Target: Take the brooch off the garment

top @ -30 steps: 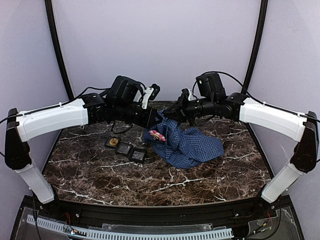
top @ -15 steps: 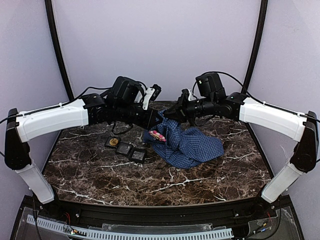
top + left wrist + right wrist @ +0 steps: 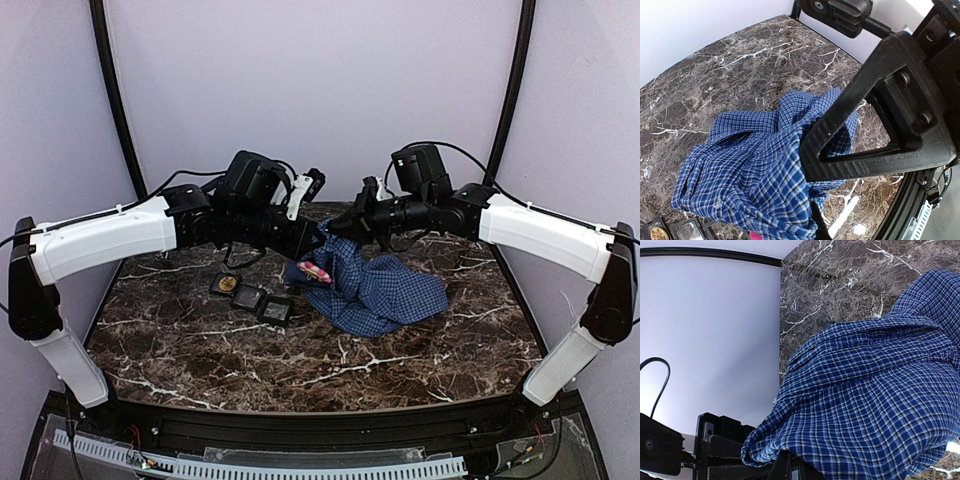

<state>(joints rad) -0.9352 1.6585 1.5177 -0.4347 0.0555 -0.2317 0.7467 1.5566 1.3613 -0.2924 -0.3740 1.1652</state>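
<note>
Essentially unchanged: left gripper [image 3: 311,234] and right gripper [image 3: 343,227] remain clamped on the raised shirt [image 3: 385,290], pink brooch [image 3: 317,269] still attached.

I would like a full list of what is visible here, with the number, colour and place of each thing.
shirt: one, blue-and-white check, table centre, its far edge held up
brooch: one, pink, on the shirt's left fold
tray: one, black, three slots, left of the shirt
gold disc: one, gold, in the tray's left end slot
table: one, dark marble with white veins, under everything
left gripper: one, black, shut on the shirt
right gripper: one, black, shut on the shirt
</note>
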